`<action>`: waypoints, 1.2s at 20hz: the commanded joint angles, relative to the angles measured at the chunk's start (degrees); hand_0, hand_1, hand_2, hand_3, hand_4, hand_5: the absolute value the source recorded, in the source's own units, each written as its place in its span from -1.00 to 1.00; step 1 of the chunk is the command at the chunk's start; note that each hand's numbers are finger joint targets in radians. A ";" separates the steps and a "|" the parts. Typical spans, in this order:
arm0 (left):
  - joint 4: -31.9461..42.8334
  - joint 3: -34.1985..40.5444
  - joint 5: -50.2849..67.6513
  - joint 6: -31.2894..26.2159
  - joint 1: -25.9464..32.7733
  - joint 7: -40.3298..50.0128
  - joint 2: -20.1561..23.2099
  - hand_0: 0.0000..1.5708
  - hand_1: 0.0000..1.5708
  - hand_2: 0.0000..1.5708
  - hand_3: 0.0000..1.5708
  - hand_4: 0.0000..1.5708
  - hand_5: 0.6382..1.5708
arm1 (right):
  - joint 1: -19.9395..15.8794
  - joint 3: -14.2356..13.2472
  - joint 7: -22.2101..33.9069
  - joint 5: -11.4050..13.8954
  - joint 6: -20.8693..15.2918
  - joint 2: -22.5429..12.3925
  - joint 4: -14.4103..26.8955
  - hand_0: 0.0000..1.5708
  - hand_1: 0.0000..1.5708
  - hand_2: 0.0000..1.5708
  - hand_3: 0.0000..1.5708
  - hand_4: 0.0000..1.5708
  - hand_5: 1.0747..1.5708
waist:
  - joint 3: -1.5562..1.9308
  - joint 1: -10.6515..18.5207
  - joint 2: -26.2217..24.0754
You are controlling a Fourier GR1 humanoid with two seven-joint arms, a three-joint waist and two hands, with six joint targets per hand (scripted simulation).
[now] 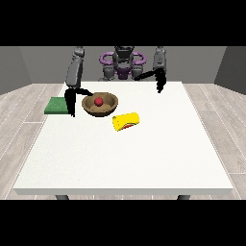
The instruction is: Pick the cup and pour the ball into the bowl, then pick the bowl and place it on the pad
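Nearest the camera: yellow cup (126,121), lying on its side on the white table (125,163), roughly mid-table and a bit toward the far edge. Its open end faces the camera-left side; a reddish strip shows along its lower edge, can't tell what that is. Nothing visible inside it. No readable label or writing on any item.

Left to right along the far half of the table:
- Green pad (57,105), flat, at the table's left edge, near the far-left corner. Nothing on it.
- Hand at the view's left (72,103), black, hanging down between pad and bowl. It sits just beside the bowl's left rim; can't tell if it touches. Finger state: can't tell.
- Brown bowl (100,104), upright, wood-coloured, wide rim, just right of that hand and just behind-left of the cup. Bowl and cup are close; contact not clear.
- Red ball (98,101) inside the bowl, near its centre.
- Hand at the view's right (160,85), black, up near the far edge, right of centre, well apart from cup and bowl. Pointing down, holding nothing visible. Fingers apart or together: can't tell.

Bowl is on bare table, not on the pad.
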 commanded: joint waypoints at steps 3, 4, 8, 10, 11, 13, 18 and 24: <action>-7.43 -3.13 -0.22 -3.69 -0.27 4.82 0.26 -1.00 -1.00 -1.00 -1.00 -1.00 0.97 | 2.42 -2.81 -4.79 -1.19 0.88 -1.69 5.48 -1.00 -1.00 -1.00 -1.00 -0.82 0.84 | 0.20 4.32 1.76; -6.02 -1.92 -0.27 -2.79 -1.43 1.61 1.15 -1.00 -1.00 -1.00 -1.00 -1.00 0.97 | -2.12 -3.65 -2.38 -2.80 1.31 -2.29 4.03 -1.00 -1.00 -1.00 -1.00 -0.83 0.84 | 0.18 4.59 4.98; -6.67 -3.57 -1.71 -1.68 -2.10 4.45 -0.68 -1.00 -1.00 -1.00 -1.00 -1.00 0.97 | -0.88 -2.93 -3.94 -2.34 -2.10 2.15 2.69 -1.00 -1.00 -1.00 -1.00 -0.74 0.82 | 0.18 5.24 4.26; -6.69 -3.97 -1.17 -2.71 -2.07 5.79 -1.03 -1.00 -1.00 -1.00 -1.00 -1.00 0.98 | -0.90 -3.19 -1.28 -2.93 -2.08 1.87 2.18 -1.00 -1.00 -1.00 -1.00 -0.69 0.84 | 0.16 5.97 3.01; -6.80 -3.86 -0.53 -3.84 -1.83 5.98 -0.58 -1.00 -1.00 -1.00 -1.00 -1.00 0.98 | -0.05 -2.92 -0.36 -2.94 -1.88 2.22 1.98 -1.00 -1.00 -1.00 -1.00 -0.69 0.84 | 0.14 6.07 1.53; -6.70 -3.87 0.69 -5.51 2.62 2.81 0.37 -1.00 -1.00 -1.00 -1.00 -1.00 0.98 | 0.53 -4.03 -0.15 -4.08 -2.42 2.53 1.16 -1.00 -1.00 -1.00 -1.00 -0.63 0.87 | 0.10 7.79 0.10; -2.63 0.23 2.01 -5.34 2.55 2.36 2.41 -1.00 -1.00 -1.00 -1.00 -1.00 0.98 | -2.97 -0.92 3.73 -2.71 -8.44 7.97 0.24 -1.00 -1.00 -1.00 -1.00 -0.51 0.92 | 0.09 3.32 -4.02; -7.33 -1.68 1.29 -5.79 0.52 5.27 1.59 -1.00 -1.00 -1.00 -1.00 -1.00 0.99 | 0.83 0.75 5.40 1.91 -12.94 3.86 6.66 1.00 1.00 1.00 0.05 -0.17 1.00 | 0.10 5.87 -0.42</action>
